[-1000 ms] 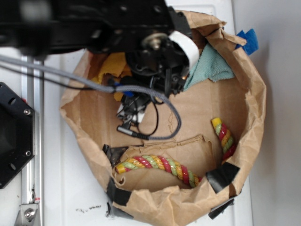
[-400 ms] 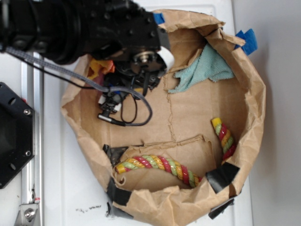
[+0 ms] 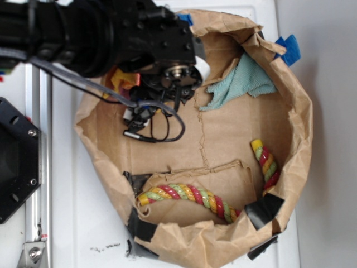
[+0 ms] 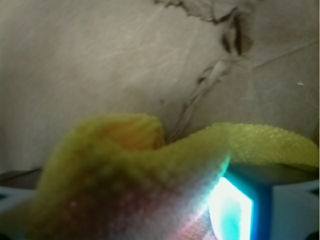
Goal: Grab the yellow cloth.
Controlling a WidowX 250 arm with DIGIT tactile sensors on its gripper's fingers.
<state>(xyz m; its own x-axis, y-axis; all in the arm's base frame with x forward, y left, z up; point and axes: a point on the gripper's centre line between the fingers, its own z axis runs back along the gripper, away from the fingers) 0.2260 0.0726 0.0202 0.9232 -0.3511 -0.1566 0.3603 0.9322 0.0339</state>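
Note:
The yellow cloth lies at the back left of the brown paper basket, mostly hidden under my black arm. In the wrist view the yellow cloth bulges up close to the camera and fills the space between my jaws. My gripper stands open around it. The lit blue right finger shows at the cloth's right edge, and a pale sliver of the left finger at the far left. In the exterior view the fingers are hidden under the arm.
A teal cloth lies at the back right of the basket. A red-yellow-green rope curves along the front, its other end at the right. A black cable hangs from the arm. A metal rail runs along the left.
My arm has moved down and a little left over the yellow cloth. The teal cloth, partly covered before, now shows in full.

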